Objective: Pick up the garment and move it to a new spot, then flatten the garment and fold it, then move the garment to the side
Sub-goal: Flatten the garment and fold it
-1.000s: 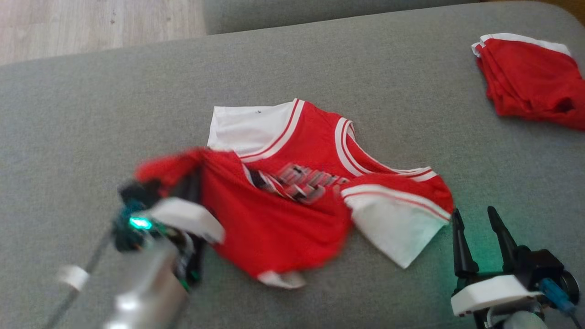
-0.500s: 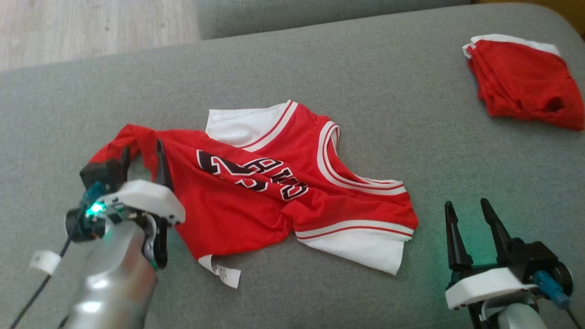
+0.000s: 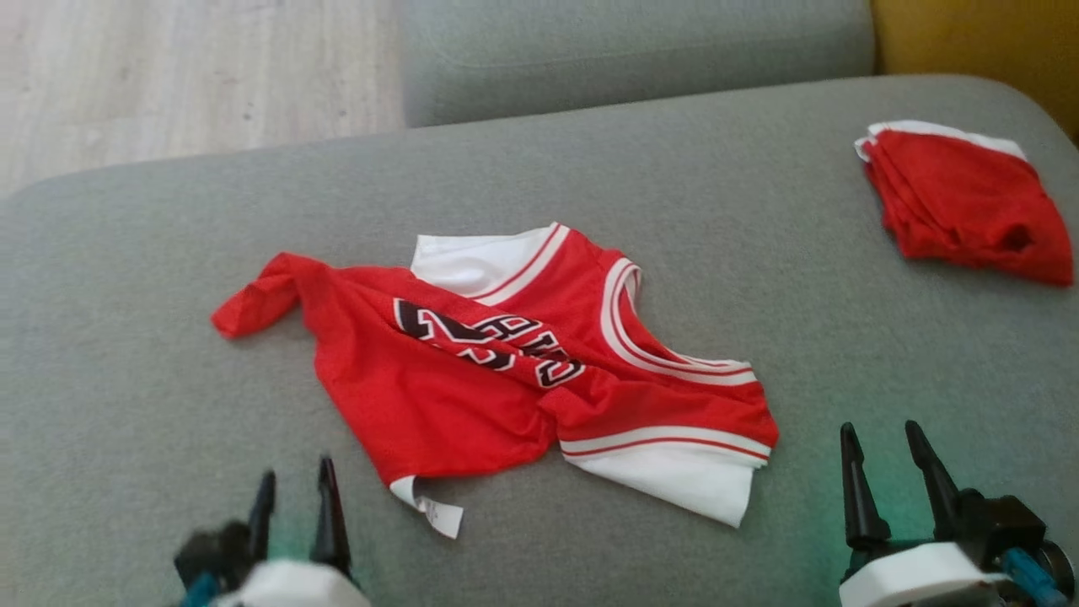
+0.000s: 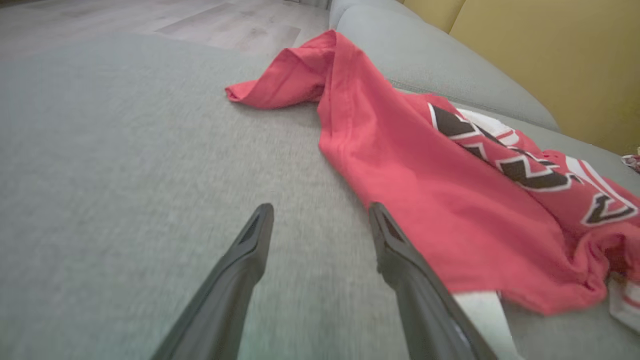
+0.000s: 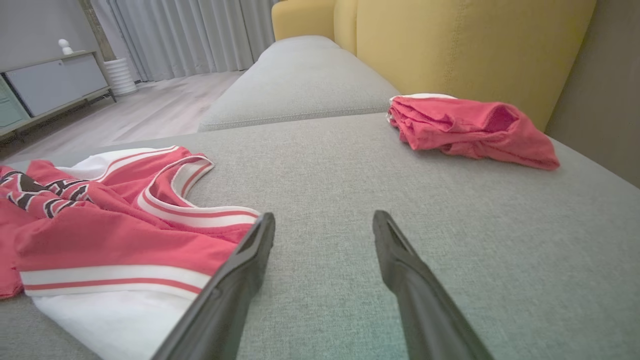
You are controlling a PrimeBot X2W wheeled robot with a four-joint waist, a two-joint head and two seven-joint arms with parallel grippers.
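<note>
A red and white basketball jersey with black lettering lies crumpled on the grey cushion, one twisted red corner stretched out to the left. My left gripper is open and empty at the lower left, clear of the cloth. The left wrist view has the jersey just right of the gripper. At the lower right my right gripper stands open and empty, beside the jersey's white hem. The right wrist view has the jersey to the left of that gripper.
A second red garment, folded, lies at the cushion's far right; it also appears as a folded garment in the right wrist view. A yellow sofa back rises behind it. Wooden floor lies beyond the cushion's far edge.
My left gripper has let go of the jersey's left corner and pulled back to the bottom edge. The jersey now lies spread leftward. The camera has shifted a little.
</note>
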